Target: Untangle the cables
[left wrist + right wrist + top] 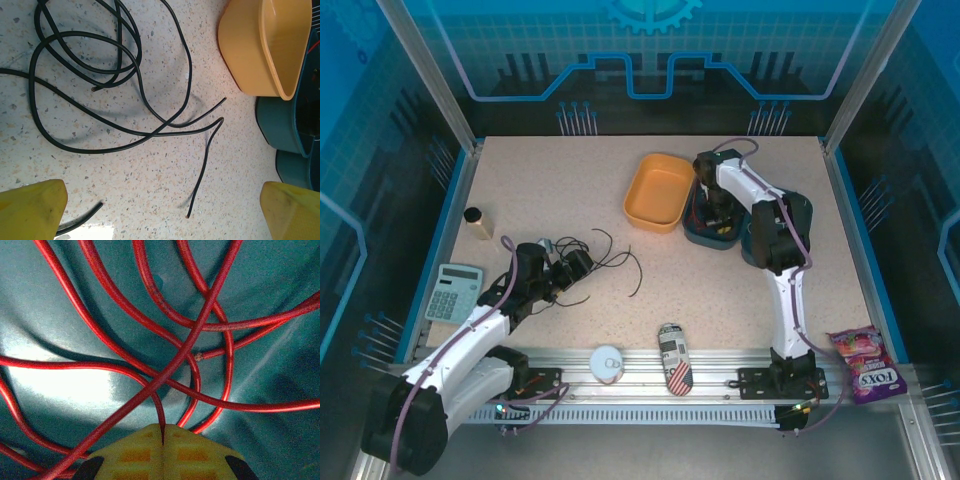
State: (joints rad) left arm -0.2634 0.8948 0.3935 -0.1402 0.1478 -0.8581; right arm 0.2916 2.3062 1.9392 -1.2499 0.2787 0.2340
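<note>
The left claw (161, 210) is released, its yellow fingers spread wide apart just above the table (150, 175). The black cables (170, 125) lie on the table straight ahead of it in loose overlapping loops, their free ends trailing back toward the claw. An orange tub (245, 55) sits ahead and to its right. The right claw (162, 450) is clenched, grasping one of the red cables (187, 355) between its pads. The rest cross directly in front of it inside a teal tub (270, 270).
</note>
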